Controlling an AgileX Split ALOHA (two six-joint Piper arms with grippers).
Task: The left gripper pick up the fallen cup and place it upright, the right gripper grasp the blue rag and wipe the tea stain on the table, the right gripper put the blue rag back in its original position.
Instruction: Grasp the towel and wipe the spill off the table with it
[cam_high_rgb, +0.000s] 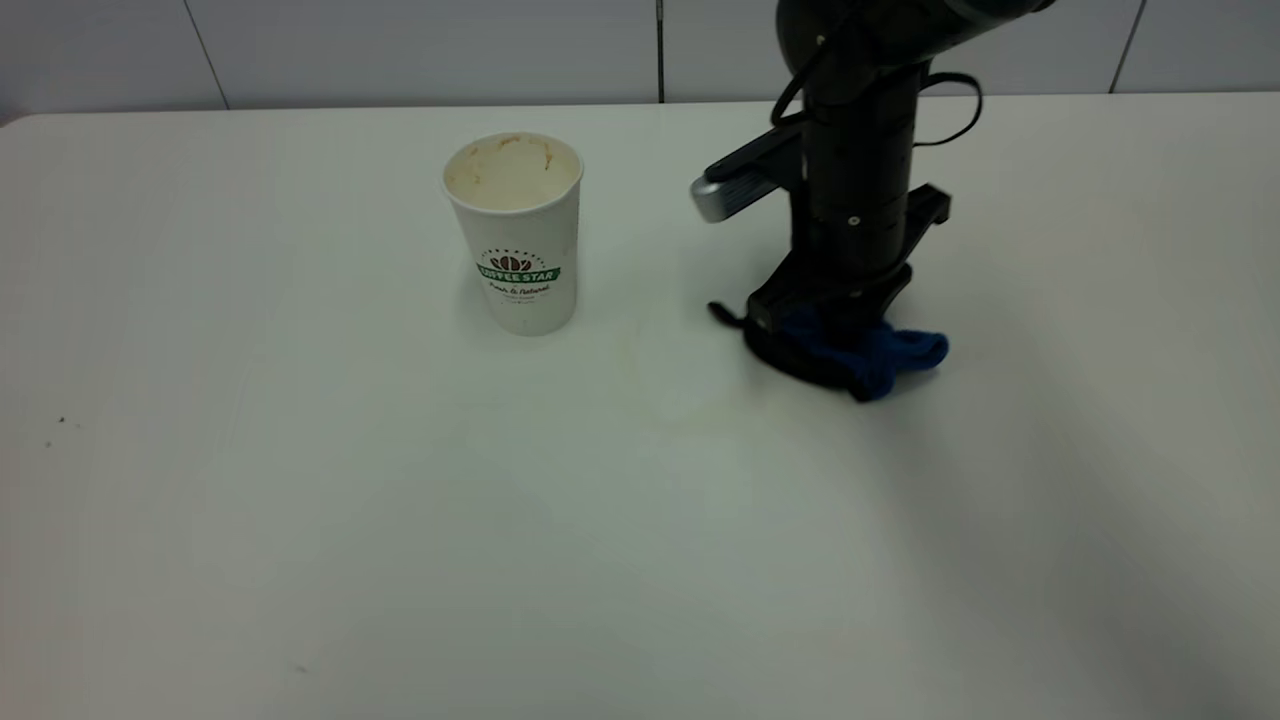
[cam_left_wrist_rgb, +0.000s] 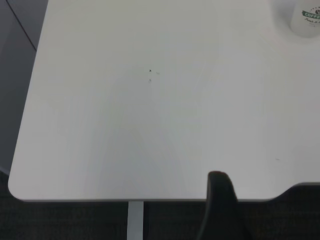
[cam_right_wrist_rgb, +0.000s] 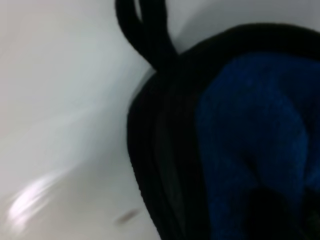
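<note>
Soft, limp royal-blue fluffy rag (cam_high_rgb: 880, 352) bunches on the white table (cam_high_rgb: 300, 500) under my right gripper (cam_high_rgb: 835, 335), clamped on its middle; I'd keep that hold.

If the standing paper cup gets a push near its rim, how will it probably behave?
The cup looks empty, only stained inside, so it is probably light. It is tall with a narrower base, so likely to tip. Once fallen, it would probably roll in a curve.

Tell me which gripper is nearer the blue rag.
Right. The right gripper is down on the blue rag on the table. The left gripper sits back past the table's edge, far beyond the upright cup.
</note>
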